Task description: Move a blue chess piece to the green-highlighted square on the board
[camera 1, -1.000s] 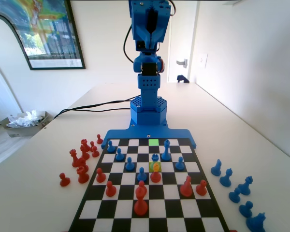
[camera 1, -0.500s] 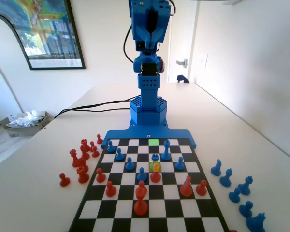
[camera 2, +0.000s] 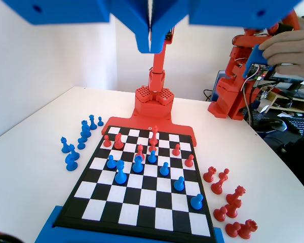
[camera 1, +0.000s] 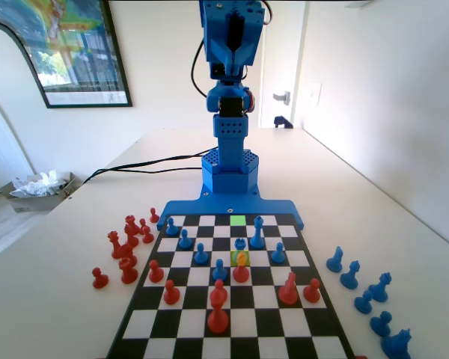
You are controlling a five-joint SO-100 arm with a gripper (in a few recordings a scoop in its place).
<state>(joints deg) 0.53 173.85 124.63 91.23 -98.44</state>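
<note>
The board [camera 1: 232, 321] lies in front of the blue arm [camera 1: 228, 120], which stands folded upright at the far end. The green-highlighted square [camera 1: 238, 221] sits in the far row, bare. One blue chess piece, with a crown-like top, stands three rows nearer, at a yellowish-green square [camera 1: 239, 259]. Blue pawns [camera 1: 200, 254] and a taller blue piece [camera 1: 257, 233] stand around it. In the wrist view my gripper [camera 2: 151, 46] hangs high above the board [camera 2: 142, 212], jaws pressed together with nothing between them. That piece [camera 2: 138, 164] is far below it.
Red pieces [camera 1: 241, 271] stand on the board's near half. Several taken red pieces [camera 1: 127, 243] lie off the board's left side in the fixed view, several blue ones [camera 1: 363, 288] off its right. A tray of crumpled paper [camera 1: 37, 188] and a black cable [camera 1: 150, 163] lie at far left.
</note>
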